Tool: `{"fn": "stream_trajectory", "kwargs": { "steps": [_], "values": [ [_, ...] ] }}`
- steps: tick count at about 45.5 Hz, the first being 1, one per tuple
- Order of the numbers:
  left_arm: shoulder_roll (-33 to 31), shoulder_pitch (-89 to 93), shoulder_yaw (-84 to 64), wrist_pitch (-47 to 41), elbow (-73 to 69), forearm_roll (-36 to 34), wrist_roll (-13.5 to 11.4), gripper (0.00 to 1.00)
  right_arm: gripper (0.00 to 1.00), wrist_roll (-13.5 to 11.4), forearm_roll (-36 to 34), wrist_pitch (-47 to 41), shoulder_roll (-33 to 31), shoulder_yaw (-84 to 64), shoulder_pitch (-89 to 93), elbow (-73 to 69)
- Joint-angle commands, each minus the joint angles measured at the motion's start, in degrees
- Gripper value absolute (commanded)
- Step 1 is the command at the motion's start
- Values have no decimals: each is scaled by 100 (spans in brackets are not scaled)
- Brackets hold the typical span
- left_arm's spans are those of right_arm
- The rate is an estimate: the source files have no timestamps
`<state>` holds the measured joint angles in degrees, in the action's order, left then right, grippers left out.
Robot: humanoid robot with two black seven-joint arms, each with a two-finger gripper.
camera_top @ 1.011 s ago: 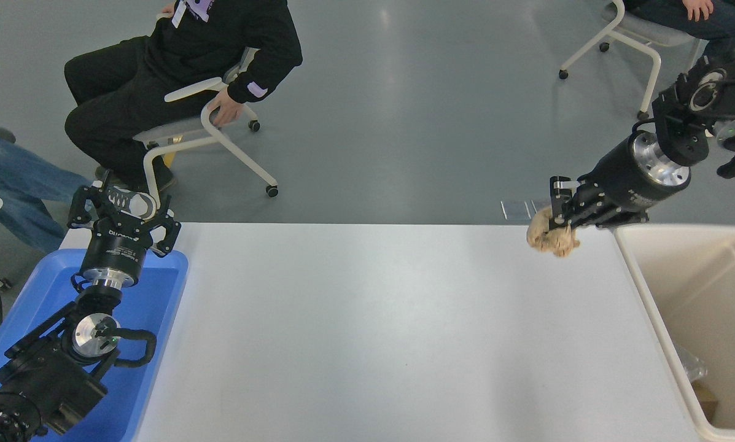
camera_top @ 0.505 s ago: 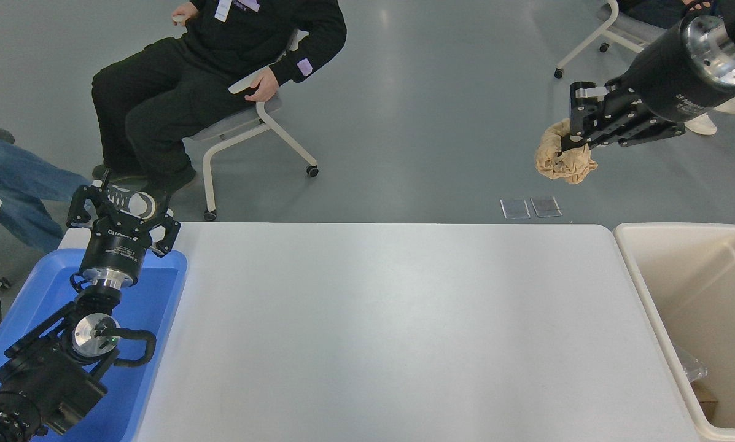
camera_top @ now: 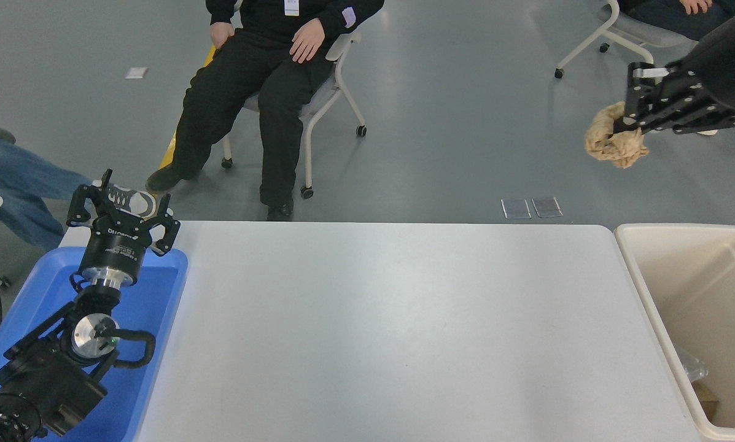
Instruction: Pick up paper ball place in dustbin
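The lumpy tan-brown paper ball of crumpled kraft paper [camera_top: 613,140] hangs in the air at the upper right, high above the table and seen against the grey floor beyond the table's far edge. It is pinched at its upper right side by the black fingers [camera_top: 632,104] of the right gripper [camera_top: 626,126], which are clenched on the wad; most of the paper bulges out below and to the left of the grip. The right arm enters from the right edge near the top and reaches steeply down, with the fingers pointing mostly down and a little left.

Below the ball and to its right stands the large cream-beige rectangular plastic dustbin [camera_top: 643,288] with a thick rounded rim, set against the right end of the white table [camera_top: 392,331]. The ball is well apart from the bin's opening, up and toward the far side of it.

The left gripper [camera_top: 123,209] is parked at the lower left, above the far end of a shallow bright blue plastic tray [camera_top: 158,294], its fingers spread apart and grasping nothing.

Beyond the table a person in black clothes [camera_top: 263,80] sits on a white-framed chair.
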<state>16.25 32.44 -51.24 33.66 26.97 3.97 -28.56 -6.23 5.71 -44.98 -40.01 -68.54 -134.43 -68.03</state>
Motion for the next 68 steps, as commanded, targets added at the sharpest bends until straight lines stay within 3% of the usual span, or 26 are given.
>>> {"fn": "stream_trajectory", "kwargs": {
  "steps": [1,9,20,28,32,35,53,68],
  "values": [
    [-8,-1,0,0,2,-2,-9,99,0,-45,80,-2,-964,-520,408,483],
    [-8,-1,0,-9,-7,-2,-9,99,0,-36,71,120,-1605,-477,1647,1037],
    [-8,-9,9,-35,2,-2,-9,99,0,-1,27,3037,-1799,296,4282,1608],
    [-8,-9,9,-44,-7,-2,-9,99,0,8,-17,3803,-1606,2070,6233,2276],
    [-8,-9,9,-44,-7,-2,-9,99,0,-1,-8,4059,-1361,2879,7279,2899],
    [-8,-1,0,-44,-7,-2,-9,99,0,-1,-8,4103,-737,3469,8194,3927],
    [-8,-1,9,-44,-7,-2,-9,99,0,-1,-8,4428,1170,4006,9452,6776],
    [-8,-1,0,-44,2,-2,-9,99,0,-71,27,4621,1672,3945,9584,6979]
  ]
}}
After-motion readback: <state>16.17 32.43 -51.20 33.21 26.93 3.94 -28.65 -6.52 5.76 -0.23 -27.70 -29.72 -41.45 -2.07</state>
